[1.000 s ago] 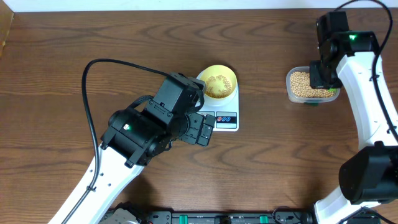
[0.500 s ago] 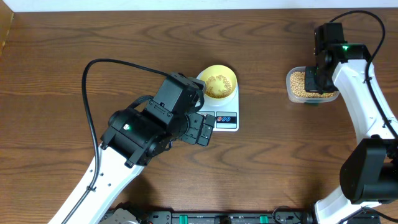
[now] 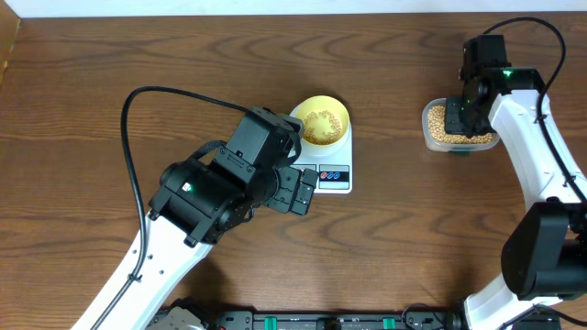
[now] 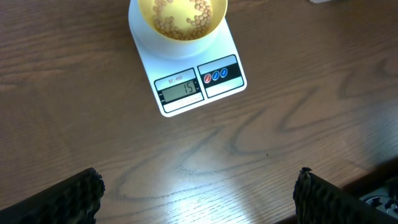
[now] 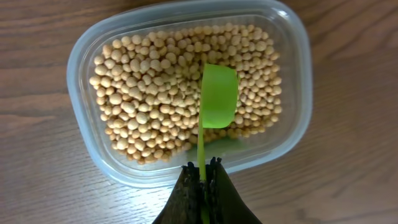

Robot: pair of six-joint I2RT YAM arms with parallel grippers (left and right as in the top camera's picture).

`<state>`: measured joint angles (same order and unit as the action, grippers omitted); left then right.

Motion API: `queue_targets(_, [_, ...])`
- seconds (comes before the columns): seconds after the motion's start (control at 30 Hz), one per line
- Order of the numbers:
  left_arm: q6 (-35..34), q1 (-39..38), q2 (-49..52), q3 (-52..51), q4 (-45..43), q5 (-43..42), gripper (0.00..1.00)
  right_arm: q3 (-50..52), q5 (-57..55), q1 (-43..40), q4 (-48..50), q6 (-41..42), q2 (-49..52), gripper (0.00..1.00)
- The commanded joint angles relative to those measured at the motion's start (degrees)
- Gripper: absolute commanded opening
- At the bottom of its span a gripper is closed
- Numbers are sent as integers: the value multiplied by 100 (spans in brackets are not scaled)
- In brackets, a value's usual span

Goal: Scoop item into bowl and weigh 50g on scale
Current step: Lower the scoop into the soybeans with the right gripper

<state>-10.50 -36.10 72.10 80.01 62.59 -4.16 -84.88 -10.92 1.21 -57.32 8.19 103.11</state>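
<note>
The right gripper's (image 5: 204, 173) two black fingers are pinched together on the thin handle of a bright green plastic scoop (image 5: 219, 96). The scoop's rounded head reaches out over a heap of small round tan beans (image 5: 149, 106); no beans show on its upper face, and I cannot tell whether it touches the heap. These beans fill a clear rounded-rectangular plastic tub (image 5: 81, 59), which stands well to the right of the scale on the dark brown wooden table (image 3: 92, 73).

The left gripper's (image 4: 196, 193) ridged black fingers (image 4: 68, 199) are spread wide with nothing between them. They hang over bare tabletop just in front of the flat white rounded-rectangular kitchen scale (image 4: 146, 56).

On the rear part of the scale sits a small round pale yellow bowl (image 4: 214, 25), narrower than the scale's top. A thin layer of the same tan beans (image 4: 180, 15) lies in its bottom. At the scale's front edge, the small grey display (image 4: 180, 91) reads 15, with one red and two blue buttons (image 4: 216, 74) just to its right.
</note>
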Motion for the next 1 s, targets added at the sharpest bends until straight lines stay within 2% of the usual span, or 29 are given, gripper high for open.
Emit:
queue_targets(0.0, [31,13,-72,90,-4,17,100,68,232,-59,13,144,225,1])
queue_targets(0.17, [31,13,-72,90,-4,17,100,68,577,-111,17,142,308,1])
queue_targets(0.57, [31,13,-72,90,-4,17,100,68,2927,-975,11,140,308,1])
queue_targets(0.97, [31,13,-72,90,-4,17,100,68,4033,-1742,-76,-98,308,1])
